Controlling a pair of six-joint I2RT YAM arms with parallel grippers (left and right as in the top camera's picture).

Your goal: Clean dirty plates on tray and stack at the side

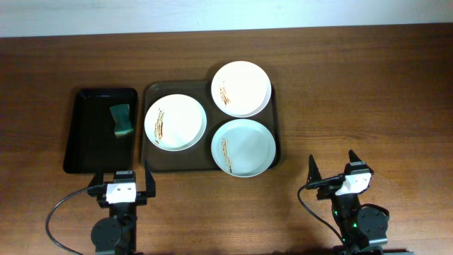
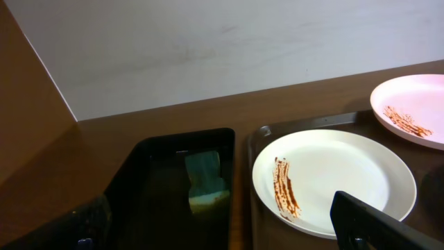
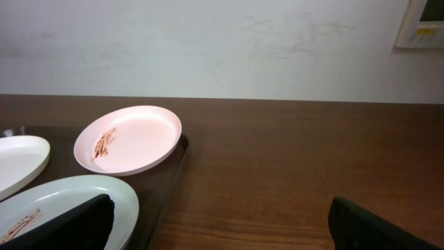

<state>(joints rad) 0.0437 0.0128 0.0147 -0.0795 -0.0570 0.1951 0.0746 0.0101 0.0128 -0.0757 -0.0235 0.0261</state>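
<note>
Three plates lie on the dark-brown tray (image 1: 177,161): a white plate (image 1: 175,122) at its left, a pale pink plate (image 1: 241,88) at its back right and a pale blue-green plate (image 1: 243,146) at its front right. Each carries a brown-orange streak. My left gripper (image 1: 122,177) hangs open near the table's front edge, just short of the tray's front left corner. In its wrist view the left white plate (image 2: 333,177) lies ahead of the right finger. My right gripper (image 1: 333,166) is open over bare wood, to the right of the tray. Its wrist view shows the blue-green plate (image 3: 69,198) behind its left finger.
A smaller black tray (image 1: 85,142) lies left of the brown tray, with a green and yellow sponge (image 1: 122,119) inside it. The left wrist view shows that sponge (image 2: 206,182) too. Bare wooden table stretches to the right of the tray, and a pale wall stands behind.
</note>
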